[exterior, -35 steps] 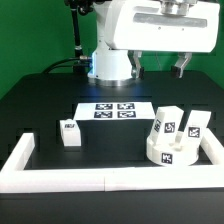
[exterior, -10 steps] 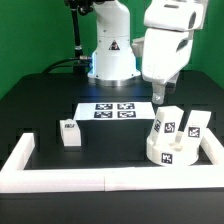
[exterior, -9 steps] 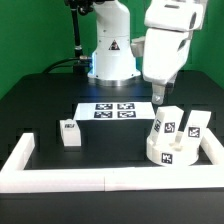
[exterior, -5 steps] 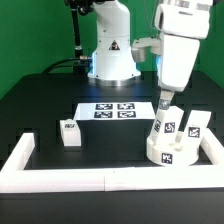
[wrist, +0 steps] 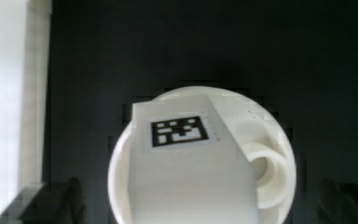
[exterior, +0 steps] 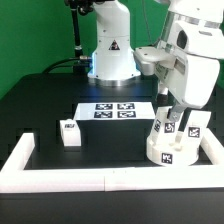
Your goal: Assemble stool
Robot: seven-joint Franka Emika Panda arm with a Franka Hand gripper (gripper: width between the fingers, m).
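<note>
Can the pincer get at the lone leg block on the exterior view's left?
Probably yes: the leg block stands alone, nothing over it; the open pincer hangs above the seat.

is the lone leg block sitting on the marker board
No, the leg block stands on the black table, clearly apart from the marker board.

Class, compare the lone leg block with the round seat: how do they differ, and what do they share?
The seat is a wide round disc; the lone leg block is a small rectangular piece. The seat has two other blocks standing at it; the lone block stands apart. The claw hangs above the seat, far from the block. Both are white and tagged.
</note>
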